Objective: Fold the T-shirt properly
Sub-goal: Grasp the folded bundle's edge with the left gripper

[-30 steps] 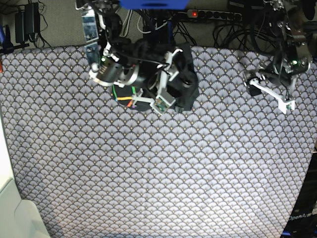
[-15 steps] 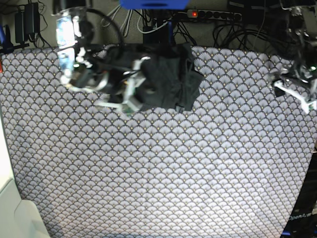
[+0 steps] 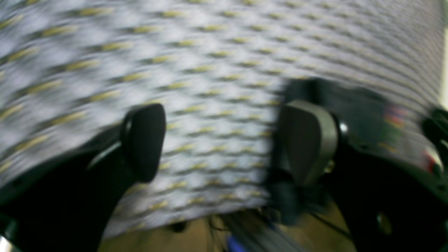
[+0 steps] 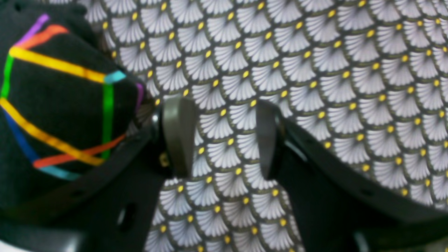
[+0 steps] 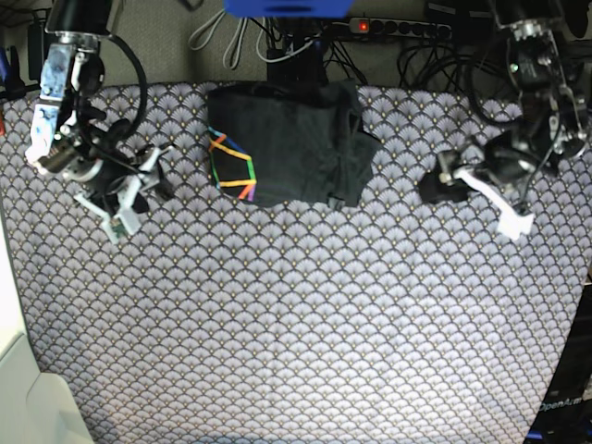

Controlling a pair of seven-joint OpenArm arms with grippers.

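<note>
The T-shirt (image 5: 296, 143) lies folded in a dark bundle at the back middle of the patterned cloth, its rainbow line print (image 5: 231, 168) facing up at its left corner. My right gripper (image 5: 139, 190) hovers left of it, apart from the fabric, open and empty. In the right wrist view the print (image 4: 56, 101) shows at the left, beside the open right gripper (image 4: 223, 115), which has only cloth between its fingers. My left gripper (image 5: 476, 194) hangs right of the shirt, clear of it. The left wrist view is blurred; the left gripper (image 3: 224, 136) is open over bare cloth.
The fan-patterned tablecloth (image 5: 305, 324) covers the whole table. A power strip (image 5: 398, 28) and tangled cables run behind the back edge. A white object (image 5: 18, 388) sits at the front left corner.
My right gripper has let go of the shirt and swung left, away from it. The shirt now lies still with its print showing. My left gripper shifted slightly left.
</note>
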